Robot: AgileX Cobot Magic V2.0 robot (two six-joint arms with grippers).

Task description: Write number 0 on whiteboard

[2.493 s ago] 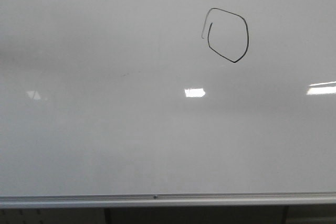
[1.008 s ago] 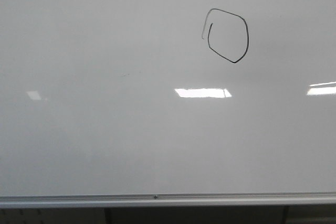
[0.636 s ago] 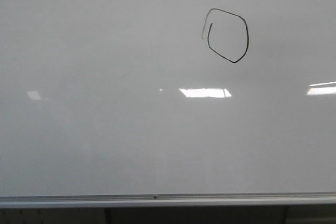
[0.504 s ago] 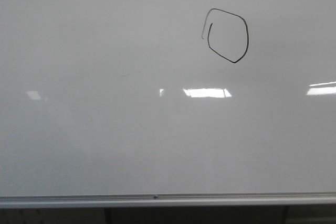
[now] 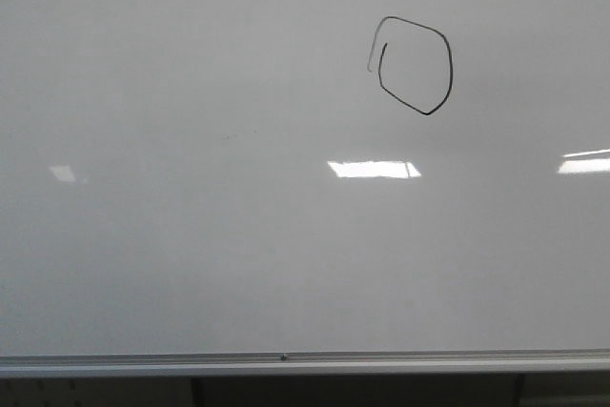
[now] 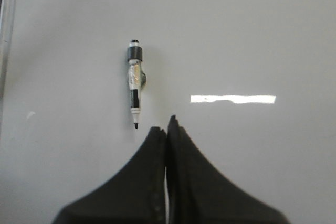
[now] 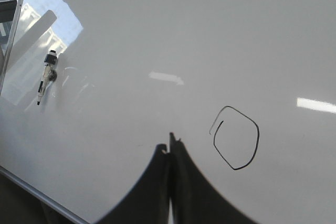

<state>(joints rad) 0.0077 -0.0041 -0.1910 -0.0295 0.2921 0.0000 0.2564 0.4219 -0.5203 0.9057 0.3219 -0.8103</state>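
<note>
We see the whiteboard (image 5: 191, 254) filling nearly the whole front view, glossy grey-white, with its silver bottom rail (image 5: 286, 363) running along the lower edge. The number 0 (image 5: 414, 65) sits in the upper right part of the board: a thin black loop, somewhat angular, its ends overlapping at the upper left with a short grey tail hanging down beside the start of the stroke. Bright light reflections (image 5: 374, 169) lie below it, with a fainter patch to the left and another at the right edge. We note a tiny faint smudge (image 5: 227, 136) left of centre. No arm shows in the front view. In the left wrist view, the left claw (image 6: 167, 124) is pressed together, fingertips meeting, holding nothing; a marker (image 6: 134, 85) is stuck to the board just beyond the tips, apart from them, nib towards the claw. In the right wrist view, the right claw (image 7: 170, 142) is likewise closed and empty, near the 0 but not touching it, and the same marker appears well apart, near the board's edge.
</note>
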